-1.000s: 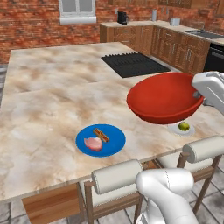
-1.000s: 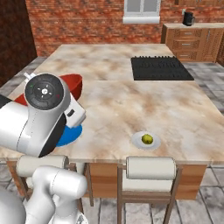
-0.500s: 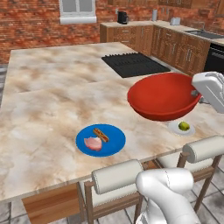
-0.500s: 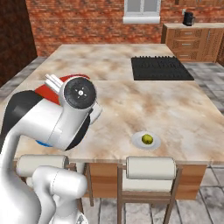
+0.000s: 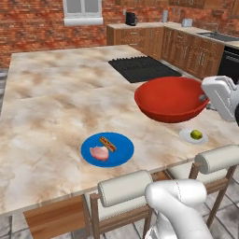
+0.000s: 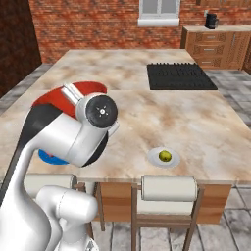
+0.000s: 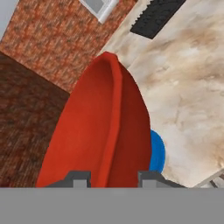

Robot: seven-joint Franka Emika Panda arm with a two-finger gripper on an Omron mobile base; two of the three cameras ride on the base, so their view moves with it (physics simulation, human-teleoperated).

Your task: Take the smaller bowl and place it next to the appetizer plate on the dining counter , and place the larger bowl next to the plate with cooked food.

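Larger bowl (image 5: 171, 98) held aloft by its right rim, mouth upward, we see gripper (image 7: 109, 178) clamped on it, above dining counter (image 5: 56, 107), right of blue plate (image 5: 107, 149).

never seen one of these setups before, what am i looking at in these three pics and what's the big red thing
It is a rendered kitchen with a white robot arm on a base that can drive. Two pictures come from cameras on that base, behind the arm: one from its left, one from its right, so both show the same stone counter from two sides. The third comes from a camera on the robot's hand, looking along its gripper, so it sits tilted.

The big red thing is a wide red bowl. The jaws are closed on its rim, and it is held up above the counter.

On the counter lie a blue plate with a sausage-like piece and a pinkish meat piece, a small white plate with a yellow-green bit of food, and a black stovetop farther back.
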